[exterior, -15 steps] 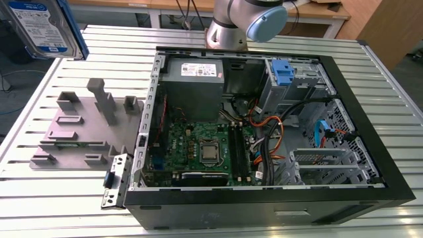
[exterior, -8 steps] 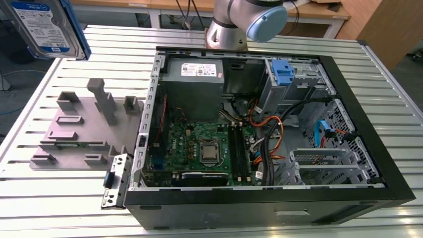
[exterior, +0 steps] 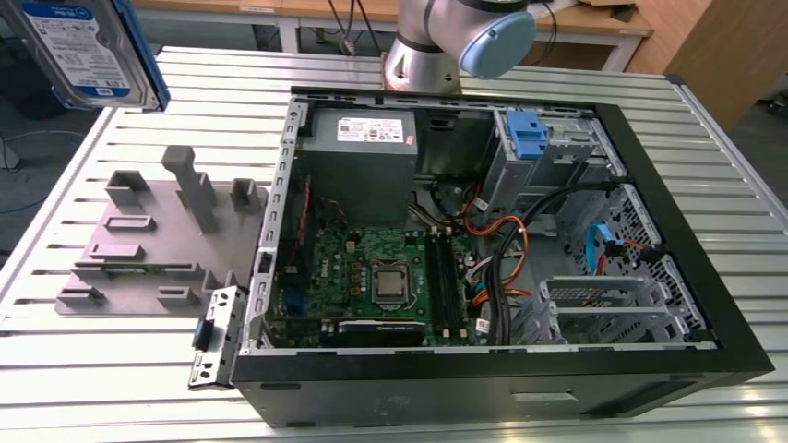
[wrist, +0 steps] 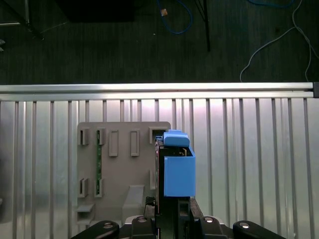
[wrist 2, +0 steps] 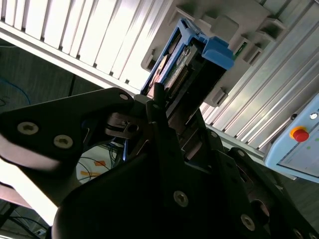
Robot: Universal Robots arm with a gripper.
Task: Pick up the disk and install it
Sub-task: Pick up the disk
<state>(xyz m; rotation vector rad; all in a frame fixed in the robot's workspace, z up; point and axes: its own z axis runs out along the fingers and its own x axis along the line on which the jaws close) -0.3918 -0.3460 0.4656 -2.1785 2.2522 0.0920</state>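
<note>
The disk (exterior: 92, 51) hangs in the air at the exterior view's top left, above the slatted table, showing its white-and-blue label and blue rail. In both wrist views the gripper (wrist: 172, 206) (wrist 2: 167, 112) is shut on the disk (wrist: 178, 172) (wrist 2: 192, 62), which sticks out past the black fingers edge-on with its blue carrier end foremost. Below it in the first wrist view lies the grey fixture plate (wrist: 124, 164).
An open computer case (exterior: 689, 305) lies on the table with its motherboard (exterior: 369, 277), a grey power-supply box (exterior: 364, 152) and a blue bracket (exterior: 527, 138) in the drive bay. The grey fixture plate (exterior: 148, 240) sits to the exterior view's left of it. The arm's base (exterior: 425, 55) stands behind the case.
</note>
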